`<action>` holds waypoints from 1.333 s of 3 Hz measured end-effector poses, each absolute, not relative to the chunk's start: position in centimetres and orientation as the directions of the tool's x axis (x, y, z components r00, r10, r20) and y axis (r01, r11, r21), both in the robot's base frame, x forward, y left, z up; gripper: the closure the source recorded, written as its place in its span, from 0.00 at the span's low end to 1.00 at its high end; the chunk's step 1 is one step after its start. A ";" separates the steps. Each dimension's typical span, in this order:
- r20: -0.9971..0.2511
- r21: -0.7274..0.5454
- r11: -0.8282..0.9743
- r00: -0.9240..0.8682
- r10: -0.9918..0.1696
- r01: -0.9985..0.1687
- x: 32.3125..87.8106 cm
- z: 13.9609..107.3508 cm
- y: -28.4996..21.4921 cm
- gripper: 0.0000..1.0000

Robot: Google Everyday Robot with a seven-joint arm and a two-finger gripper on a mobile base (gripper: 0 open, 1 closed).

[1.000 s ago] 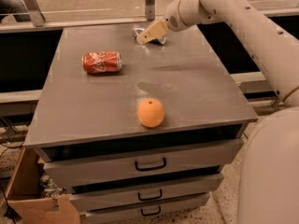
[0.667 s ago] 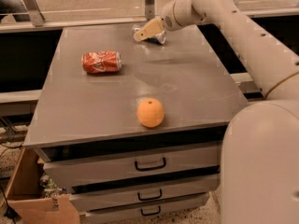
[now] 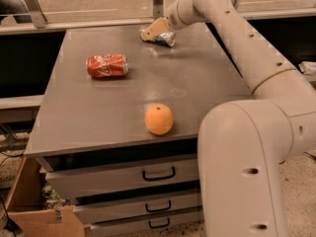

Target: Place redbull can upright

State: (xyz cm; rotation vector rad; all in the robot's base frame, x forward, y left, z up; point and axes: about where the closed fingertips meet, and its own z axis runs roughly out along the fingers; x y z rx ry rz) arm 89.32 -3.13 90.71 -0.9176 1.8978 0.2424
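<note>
The redbull can [image 3: 166, 38], slim and silver, lies on its side near the far edge of the grey table top [image 3: 98, 107]. My gripper [image 3: 149, 32] reaches in from the right on the long white arm and sits right at the can's left end, low over the table. I cannot tell whether it touches the can, but it is open and does not hold it. Part of the can is hidden behind the gripper.
A red cola can [image 3: 106, 65] lies on its side at the table's left middle. An orange [image 3: 159, 119] sits near the front edge. Drawers [image 3: 158, 174] are below the top. My arm's large elbow [image 3: 247, 172] fills the right foreground. A cardboard box [image 3: 39, 216] stands at the lower left.
The gripper has shifted slightly left at the can. The arm's lower links have swung further into the right foreground. The cola can and orange have not moved.
</note>
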 end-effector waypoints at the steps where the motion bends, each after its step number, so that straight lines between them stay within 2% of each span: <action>1: -0.800 -0.227 0.710 -0.288 -0.527 -0.667 90.7 89.6 -3.4 0.00; 3: -0.730 -0.240 0.713 -0.362 -0.580 -0.659 91.4 87.6 -3.3 0.00; 4: -0.697 -0.247 0.679 -0.360 -0.621 -0.692 91.1 86.7 -2.0 0.00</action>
